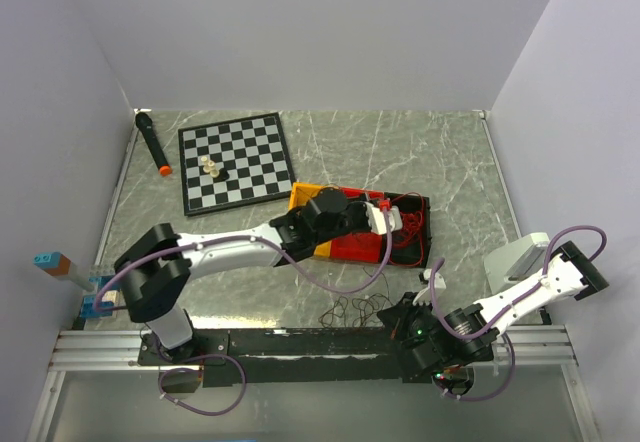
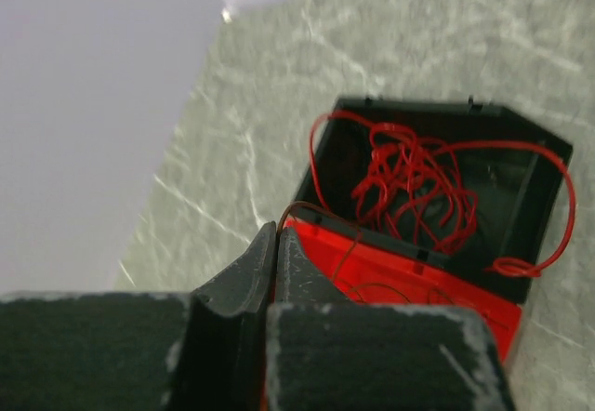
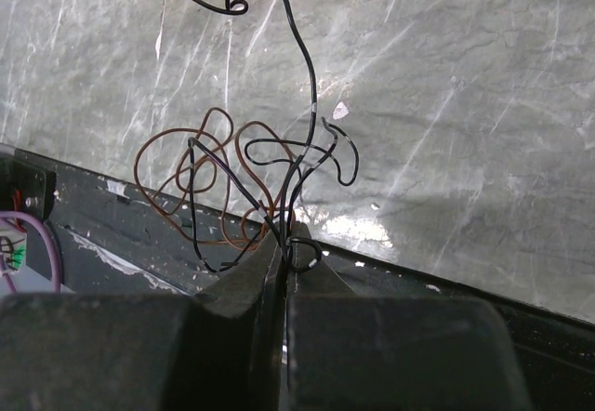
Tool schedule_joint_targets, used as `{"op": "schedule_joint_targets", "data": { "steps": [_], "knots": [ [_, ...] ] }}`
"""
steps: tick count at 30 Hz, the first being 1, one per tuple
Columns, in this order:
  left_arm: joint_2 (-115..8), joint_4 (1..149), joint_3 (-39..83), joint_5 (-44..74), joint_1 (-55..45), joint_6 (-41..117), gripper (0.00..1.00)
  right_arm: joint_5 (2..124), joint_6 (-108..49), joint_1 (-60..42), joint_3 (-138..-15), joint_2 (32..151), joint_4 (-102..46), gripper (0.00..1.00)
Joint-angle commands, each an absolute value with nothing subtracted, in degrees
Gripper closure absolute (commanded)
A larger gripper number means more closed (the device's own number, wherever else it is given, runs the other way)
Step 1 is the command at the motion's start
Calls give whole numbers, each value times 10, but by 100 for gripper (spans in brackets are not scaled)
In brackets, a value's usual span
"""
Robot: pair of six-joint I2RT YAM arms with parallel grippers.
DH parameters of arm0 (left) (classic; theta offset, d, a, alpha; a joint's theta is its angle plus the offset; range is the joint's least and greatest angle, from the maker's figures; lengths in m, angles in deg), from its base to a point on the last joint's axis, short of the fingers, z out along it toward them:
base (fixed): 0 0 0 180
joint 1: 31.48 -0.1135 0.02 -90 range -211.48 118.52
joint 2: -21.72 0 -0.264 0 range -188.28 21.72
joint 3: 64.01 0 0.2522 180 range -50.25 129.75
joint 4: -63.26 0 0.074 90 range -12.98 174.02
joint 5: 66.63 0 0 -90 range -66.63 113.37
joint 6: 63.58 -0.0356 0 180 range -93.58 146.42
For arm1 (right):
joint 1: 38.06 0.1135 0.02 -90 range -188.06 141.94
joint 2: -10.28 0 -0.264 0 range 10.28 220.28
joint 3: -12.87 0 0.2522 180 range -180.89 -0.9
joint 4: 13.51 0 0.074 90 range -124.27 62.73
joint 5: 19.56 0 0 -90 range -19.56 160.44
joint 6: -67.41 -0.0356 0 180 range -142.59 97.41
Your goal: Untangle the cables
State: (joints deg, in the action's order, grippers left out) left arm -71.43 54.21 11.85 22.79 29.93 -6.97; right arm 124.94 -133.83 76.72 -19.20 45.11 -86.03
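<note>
Left fingers [image 2: 268, 255] pinch a brown cable [image 2: 409, 165] — right fingers [image 3: 270, 264] pinch dark cables [image 3: 313, 95].

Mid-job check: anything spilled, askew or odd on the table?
Yes: red cables loop out over the rim of the open box, partly spilling. Separately, black and brown cables lie at the table's near edge, pinched in the right end effector. The chessboard sits askew to the table edges.

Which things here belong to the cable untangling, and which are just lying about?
Job: red cables in the box; black and brown cables; left tool and right tool, each shut on a wire.
Lying about: chessboard, chess pieces, marker, toy blocks.
</note>
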Motion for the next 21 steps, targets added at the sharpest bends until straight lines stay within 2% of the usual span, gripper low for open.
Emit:
{"op": "schedule_joint_targets", "data": {
  "steps": [1,5,9,10,13,14,17,21],
  "knots": [
    [-749,572,160,276,281,-26,99,1271,-1354,774,-187,447,-864,100],
    [-745,563,137,267,277,-32,97,1273,-1356,773,-189,450,-869,100],
    [-715,573,137,240,271,-18,49,1281,-1357,773,-194,449,-878,100],
    [-706,580,139,239,271,-19,45,1283,-1355,774,-196,447,-878,100],
    [-680,622,152,210,271,-10,19,1287,-1353,774,-202,446,-884,100],
    [-670,643,161,206,270,0,13,1288,-1352,774,-206,447,-886,100],
    [-630,701,172,180,264,23,2,1292,-1347,774,-222,454,-900,100],
    [-538,767,151,118,257,33,1,1313,-1330,774,-265,465,-925,100]
  ]
}}
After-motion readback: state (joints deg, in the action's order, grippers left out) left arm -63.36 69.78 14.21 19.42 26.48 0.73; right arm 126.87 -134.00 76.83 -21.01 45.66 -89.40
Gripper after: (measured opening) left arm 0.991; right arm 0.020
